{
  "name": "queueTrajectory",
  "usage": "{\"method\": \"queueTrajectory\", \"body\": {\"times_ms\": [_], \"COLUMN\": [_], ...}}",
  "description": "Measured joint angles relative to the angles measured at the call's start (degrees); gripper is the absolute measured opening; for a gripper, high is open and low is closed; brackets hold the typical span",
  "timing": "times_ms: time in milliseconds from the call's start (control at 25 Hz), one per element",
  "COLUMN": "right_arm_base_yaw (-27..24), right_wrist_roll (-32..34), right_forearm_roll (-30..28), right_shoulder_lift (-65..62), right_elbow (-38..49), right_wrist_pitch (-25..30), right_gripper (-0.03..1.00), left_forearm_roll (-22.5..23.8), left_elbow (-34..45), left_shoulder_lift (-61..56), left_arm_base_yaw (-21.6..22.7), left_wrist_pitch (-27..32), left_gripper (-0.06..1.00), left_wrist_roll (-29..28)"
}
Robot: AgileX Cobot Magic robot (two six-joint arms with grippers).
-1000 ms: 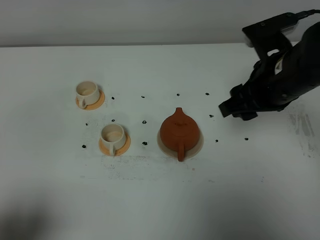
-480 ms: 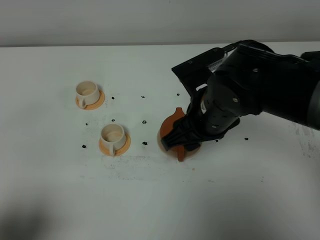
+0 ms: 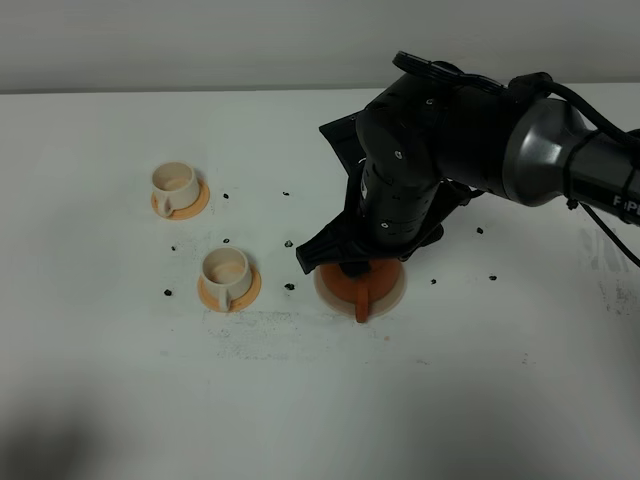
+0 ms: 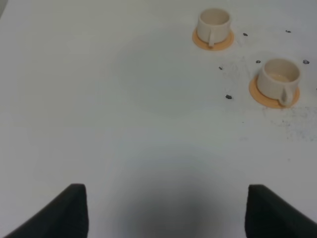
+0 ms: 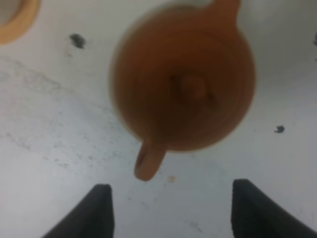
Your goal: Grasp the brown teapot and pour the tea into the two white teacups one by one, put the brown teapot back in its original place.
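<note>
Swung in from the right, the right arm is now held over the teapot [image 3: 361,295], which is seated unlifted on its coaster [image 3: 397,290]. Right tool [image 5: 171,208] is spread wide just short of the handle, nothing pinched; left tool [image 4: 166,208] is spread, idle. Near cup [image 3: 226,268] and far cup [image 3: 175,180] are judged unpoured: grasp, both pours and return remain.

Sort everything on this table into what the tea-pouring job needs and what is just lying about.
Job:
brown teapot
beige coaster under it
far white teacup
near white teacup
orange saucers
right gripper, jaws open above the teapot

Lying about:
black specks
grey scuffs on the table
</note>
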Motion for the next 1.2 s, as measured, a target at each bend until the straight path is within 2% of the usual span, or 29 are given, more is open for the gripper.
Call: {"method": "queueTrajectory", "body": {"times_ms": [200,600,1200], "right_arm_base_yaw": [-3.5,-4.6,-7.1], "right_wrist_roll": [-0.3,-3.3,-3.7], "right_forearm_roll": [7.4,13.0,14.0], "right_shoulder_lift": [1.8,3.8,6.8], "right_elbow": [-0.4,-0.6,-0.6], "right_wrist_pitch": [0.1,-0.9,-2.3], "right_gripper": [0.52,0.52,0.52], "left_forearm_roll": [0.0,0.0,0.0], "left_elbow": [0.0,0.0,0.0], "left_shoulder_lift": [0.0,0.0,0.0], "left_arm_base_yaw": [0.0,0.0,0.0], "left_wrist_pitch": [0.0,0.0,0.0], "left_gripper": [0.66,0.66,0.66], "left_wrist_roll": [0.0,0.0,0.0]}}
